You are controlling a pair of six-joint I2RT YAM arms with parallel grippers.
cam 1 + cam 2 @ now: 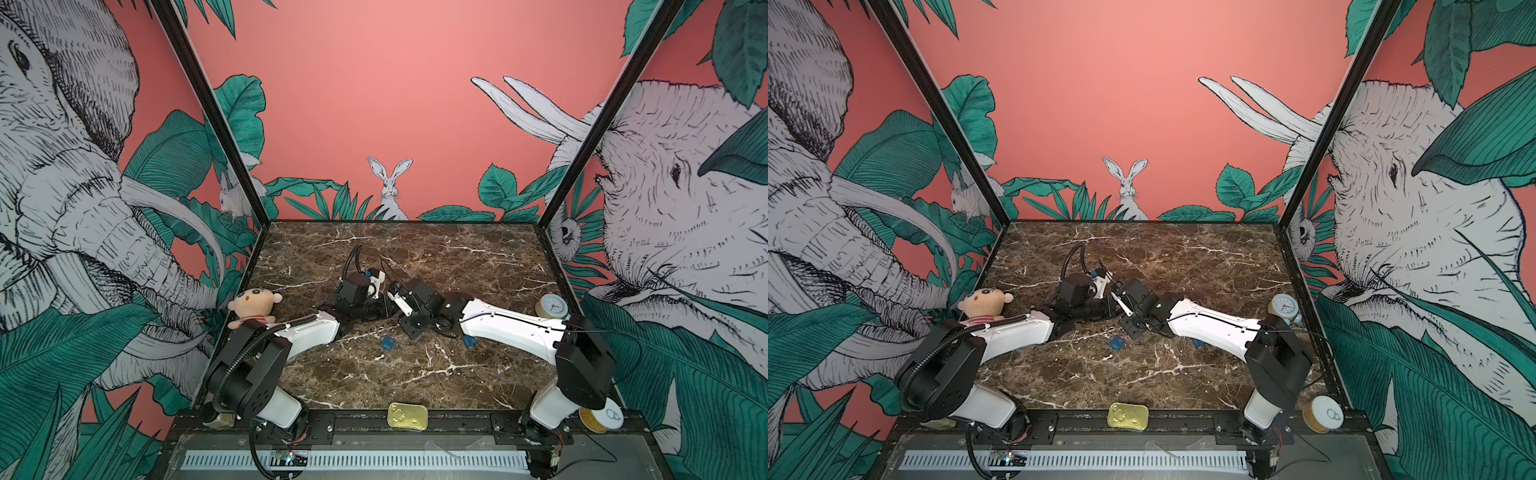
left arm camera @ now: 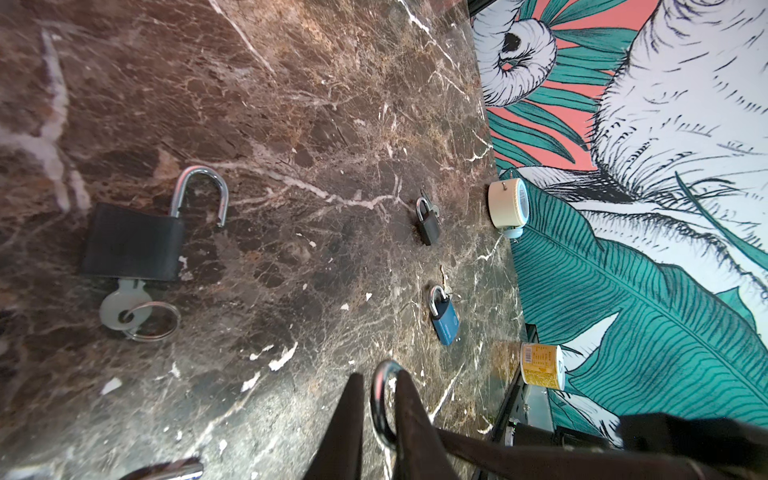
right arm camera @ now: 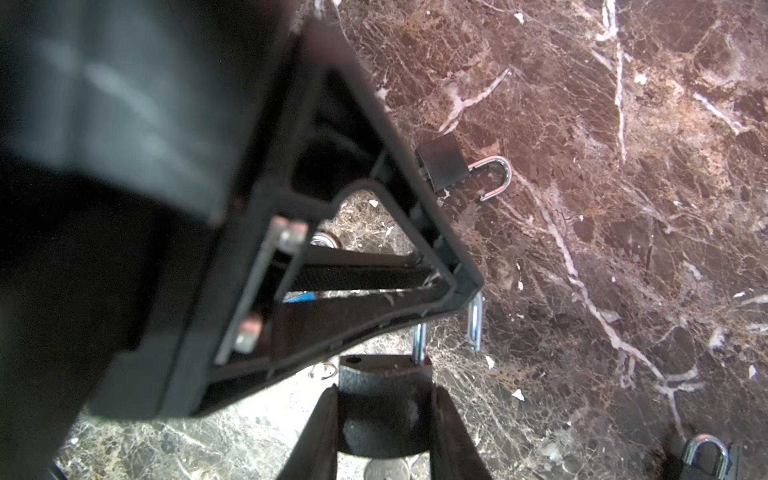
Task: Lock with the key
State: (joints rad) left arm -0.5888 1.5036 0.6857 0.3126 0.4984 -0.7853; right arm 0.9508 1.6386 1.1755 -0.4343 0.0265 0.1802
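right pincer (image 3: 384,399) clenched on the lock (image 3: 374,374), left pincer (image 2: 378,376) at its open shackle (image 2: 376,407)
your right pincer grips the lock body over the middle of the desk (image 2: 291,124), key (image 3: 386,471) head showing beneath; whether the left pincer is clamped on the shackle, i cannot tell. press the shackle down off-line from its hole and it may jam, or twist the lock out of your grip.

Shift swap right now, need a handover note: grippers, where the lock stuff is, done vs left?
Right gripper: shut on the black padlock, apparent key below it.
Left gripper: jaws straddle its open shackle; clamp unclear.
On the table: another open black padlock, a blue padlock.
Done: lock held. Left: press shackle home, turn key.
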